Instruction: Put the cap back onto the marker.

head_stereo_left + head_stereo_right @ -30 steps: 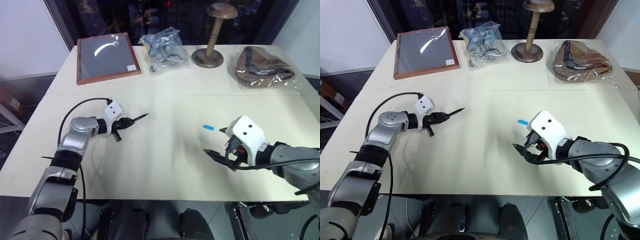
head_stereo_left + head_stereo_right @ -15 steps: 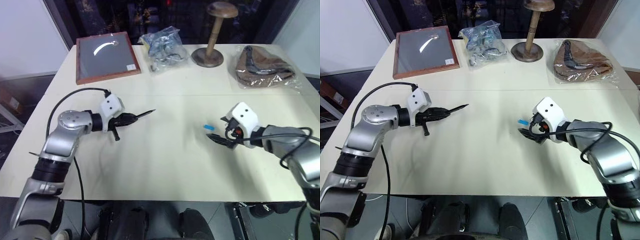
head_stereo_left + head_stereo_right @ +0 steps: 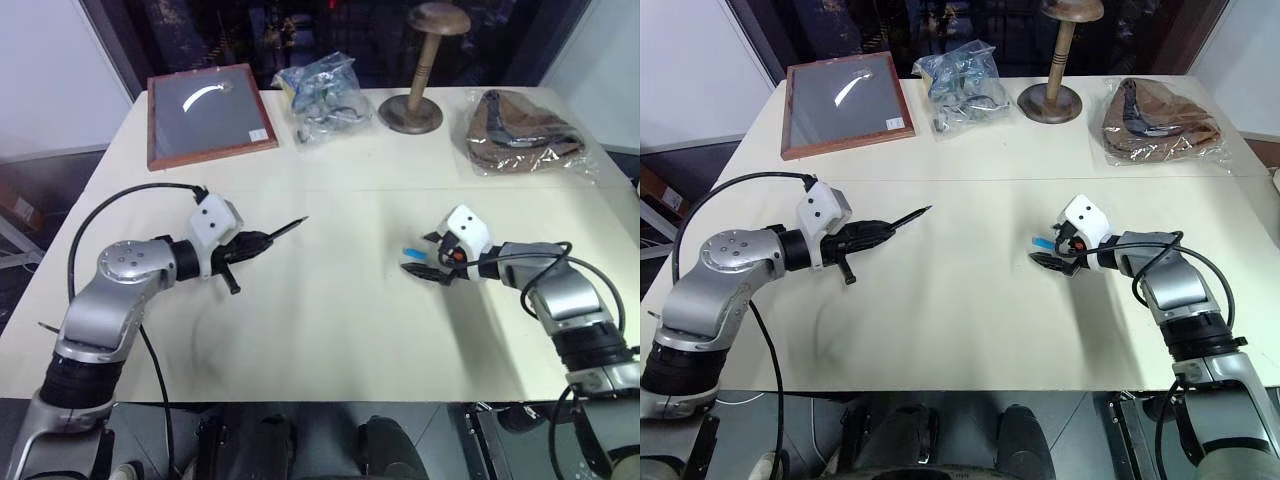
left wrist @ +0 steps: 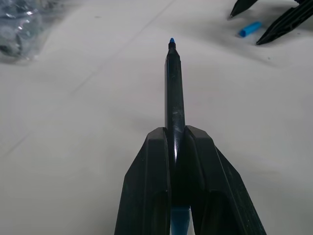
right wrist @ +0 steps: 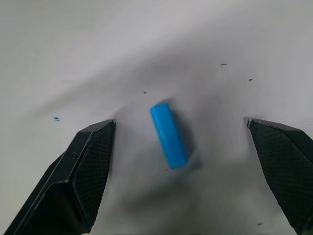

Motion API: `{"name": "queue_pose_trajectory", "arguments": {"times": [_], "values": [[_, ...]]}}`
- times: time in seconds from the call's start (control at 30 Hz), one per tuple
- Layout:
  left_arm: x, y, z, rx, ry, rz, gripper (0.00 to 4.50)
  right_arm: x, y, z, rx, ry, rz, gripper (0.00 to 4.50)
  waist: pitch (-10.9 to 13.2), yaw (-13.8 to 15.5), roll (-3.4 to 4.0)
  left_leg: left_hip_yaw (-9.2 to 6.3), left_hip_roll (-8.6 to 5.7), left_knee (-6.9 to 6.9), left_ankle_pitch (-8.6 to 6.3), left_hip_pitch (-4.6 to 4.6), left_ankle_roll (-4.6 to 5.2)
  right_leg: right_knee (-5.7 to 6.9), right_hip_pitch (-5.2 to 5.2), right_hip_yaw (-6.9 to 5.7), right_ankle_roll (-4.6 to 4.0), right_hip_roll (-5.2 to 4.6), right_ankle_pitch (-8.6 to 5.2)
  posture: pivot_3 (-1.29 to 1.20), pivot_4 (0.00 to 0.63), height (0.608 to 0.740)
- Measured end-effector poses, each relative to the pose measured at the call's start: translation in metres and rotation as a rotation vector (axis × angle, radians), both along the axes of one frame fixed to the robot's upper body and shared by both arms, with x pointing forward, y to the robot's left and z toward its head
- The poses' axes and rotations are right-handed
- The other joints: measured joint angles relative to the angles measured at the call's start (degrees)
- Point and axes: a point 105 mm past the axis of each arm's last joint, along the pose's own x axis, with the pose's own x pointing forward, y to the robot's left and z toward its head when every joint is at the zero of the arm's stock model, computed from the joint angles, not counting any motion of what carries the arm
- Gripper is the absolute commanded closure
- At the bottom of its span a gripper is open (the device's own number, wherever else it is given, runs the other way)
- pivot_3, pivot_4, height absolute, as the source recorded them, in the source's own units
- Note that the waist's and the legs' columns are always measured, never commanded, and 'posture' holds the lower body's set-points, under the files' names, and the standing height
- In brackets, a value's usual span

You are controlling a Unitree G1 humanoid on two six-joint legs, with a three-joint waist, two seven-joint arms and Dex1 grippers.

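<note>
A cream counter (image 3: 330,320) fills the frame. Along its upper edge lie a wood-framed dark panel (image 3: 205,112) at upper left, a clear bag of metal parts (image 3: 322,88), a wooden stand (image 3: 418,75) and a bagged brown item (image 3: 525,132) at upper right. The small blue cap (image 3: 413,252) lies right of centre.

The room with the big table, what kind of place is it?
Probably a robot test lab or workroom, not a home: a plain table holds assorted practice props, a framed board, a wooden hat stand and bagged items, with dark windows behind.
</note>
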Motion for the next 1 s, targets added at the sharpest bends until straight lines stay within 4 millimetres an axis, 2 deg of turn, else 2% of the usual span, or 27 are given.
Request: {"name": "queue_pose_trajectory", "arguments": {"times": [0.4, 0.5, 0.73, 1.0], "values": [[0.002, 0.002, 0.001, 0.0, -0.008, 0.028, 4.47, 0.0, -0.004, -0.003, -0.008, 0.002, 0.033, 0.0, 0.0, 0.25, 0.0, -0.02, -0.01, 0.03, 0.0, 0.01, 0.0, 0.0, 0.03, -0.01, 0.0, -0.01, 0.0, 0.0, 0.15, 0.74], [0.002, 0.002, 0.001, 0.001, -0.011, 0.028, 4.5, -0.004, -0.007, -0.004, -0.018, 0.012, 0.034, 0.84, 0.0, 0.62, 0.0, -0.02, -0.02, 0.04, 0.0, 0.0, 0.0, 0.0, 0.04, 0.0, 0.0, -0.02, 0.0, 0.0, 0.15, 0.74], [0.004, 0.001, 0.003, 0.0, -0.019, 0.023, 4.5, -0.011, -0.004, -0.008, -0.022, 0.038, 0.058, 4.44, -0.01, 1.38, -0.01, -0.01, -0.02, 0.18, 0.0, 0.04, -0.01, 0.0, 0.12, 0.01, 0.0, -0.02, 0.0, 0.0, 0.15, 0.74], [0.005, -0.001, -0.001, 0.002, 0.0, 0.0, 4.5, -0.015, -0.002, -0.006, -0.041, 0.019, 0.042, 4.44, -0.01, 1.47, -0.01, -0.02, -0.02, 0.15, 0.0, 0.04, -0.01, 0.0, 0.11, 0.01, 0.0, -0.02, 0.0, 0.0, 0.15, 0.74]]}}
